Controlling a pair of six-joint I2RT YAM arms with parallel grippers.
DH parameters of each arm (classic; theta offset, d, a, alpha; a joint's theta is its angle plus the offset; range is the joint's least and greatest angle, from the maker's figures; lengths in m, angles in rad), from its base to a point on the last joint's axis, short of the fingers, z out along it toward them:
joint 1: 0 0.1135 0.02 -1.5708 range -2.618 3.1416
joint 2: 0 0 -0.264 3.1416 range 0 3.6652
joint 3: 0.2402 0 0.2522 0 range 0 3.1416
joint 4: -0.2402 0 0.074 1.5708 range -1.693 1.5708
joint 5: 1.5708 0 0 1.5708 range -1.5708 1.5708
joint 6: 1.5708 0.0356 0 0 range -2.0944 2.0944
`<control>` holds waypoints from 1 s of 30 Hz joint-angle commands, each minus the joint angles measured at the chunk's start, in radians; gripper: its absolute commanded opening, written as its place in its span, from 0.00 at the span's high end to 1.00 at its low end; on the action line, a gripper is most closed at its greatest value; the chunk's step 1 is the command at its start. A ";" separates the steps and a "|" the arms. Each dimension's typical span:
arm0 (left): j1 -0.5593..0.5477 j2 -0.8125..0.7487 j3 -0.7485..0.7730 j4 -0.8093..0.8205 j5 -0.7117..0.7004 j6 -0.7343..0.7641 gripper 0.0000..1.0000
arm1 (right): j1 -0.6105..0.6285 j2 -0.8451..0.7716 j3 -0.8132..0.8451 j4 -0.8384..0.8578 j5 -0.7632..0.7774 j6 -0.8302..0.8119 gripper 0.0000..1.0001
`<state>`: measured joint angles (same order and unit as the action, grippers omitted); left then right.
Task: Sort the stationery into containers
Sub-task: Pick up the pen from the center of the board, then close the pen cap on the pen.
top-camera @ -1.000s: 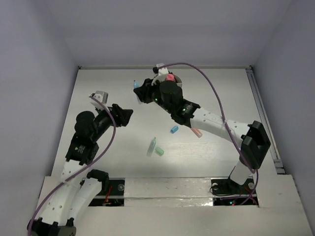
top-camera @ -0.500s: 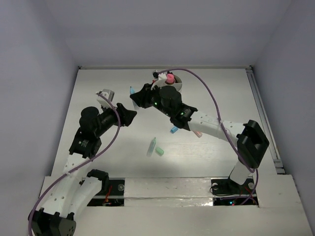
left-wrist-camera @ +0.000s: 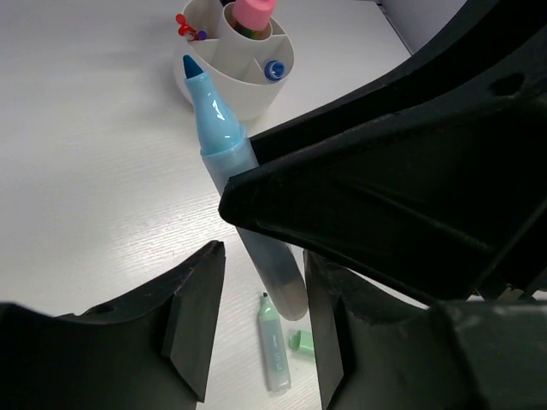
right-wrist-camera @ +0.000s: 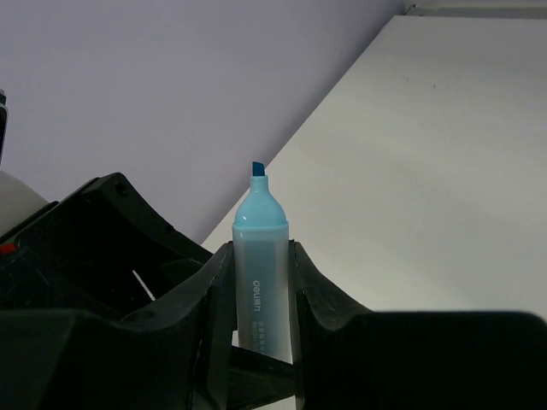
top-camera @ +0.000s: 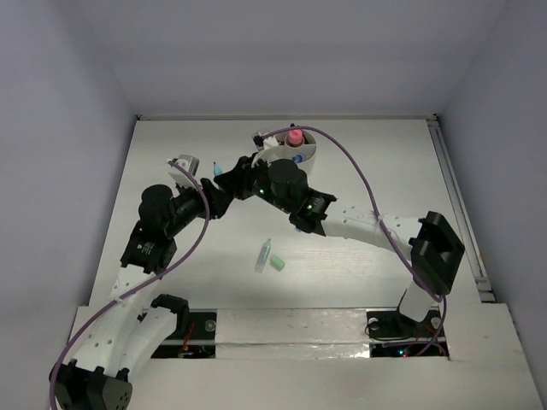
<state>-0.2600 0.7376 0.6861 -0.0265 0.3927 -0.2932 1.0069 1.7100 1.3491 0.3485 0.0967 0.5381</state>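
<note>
The left gripper (top-camera: 220, 199) is observed left of centre, its fingers spread to either side of an uncapped blue highlighter (left-wrist-camera: 224, 141), with a gap noted on one side. The highlighter is pinched by the right gripper (right-wrist-camera: 259, 295). A green marker (top-camera: 264, 254) and a green piece (top-camera: 278, 263) are seen lying lower centre. The white cup (left-wrist-camera: 248, 96), with a pink-topped marker (left-wrist-camera: 254, 10) in it, is seen at upper centre.

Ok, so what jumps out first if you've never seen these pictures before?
The two arms meet over the far half of the table: the right gripper clamps an uncapped blue highlighter, while the fingers of the left gripper straddle its lower end. Just behind stands the white cup with a pink-capped marker sticking out, and a green highlighter lies loose mid-table.
</note>
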 commanded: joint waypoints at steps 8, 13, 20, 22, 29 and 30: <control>0.007 -0.026 0.010 0.033 -0.049 0.022 0.94 | 0.036 -0.006 0.019 0.052 -0.011 0.003 1.00; 0.007 -0.038 0.018 0.030 -0.080 0.031 1.00 | 0.036 -0.042 -0.022 0.050 0.006 0.017 0.93; 0.007 -0.052 0.018 0.028 -0.063 0.032 1.00 | 0.007 -0.179 -0.120 -0.052 0.074 -0.009 0.19; 0.007 -0.056 0.018 0.028 -0.058 0.035 1.00 | -0.014 -0.229 -0.168 -0.081 0.093 -0.016 0.15; 0.007 -0.078 0.021 0.004 -0.035 0.034 1.00 | -0.060 -0.414 -0.451 -0.414 0.215 0.040 0.54; 0.007 -0.084 0.024 0.002 -0.034 0.034 1.00 | -0.077 -0.427 -0.481 -0.440 0.219 0.061 0.70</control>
<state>-0.2554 0.6773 0.6849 -0.0525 0.3397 -0.2699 0.9543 1.3079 0.9634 0.0990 0.2417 0.5491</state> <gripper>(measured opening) 0.146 0.418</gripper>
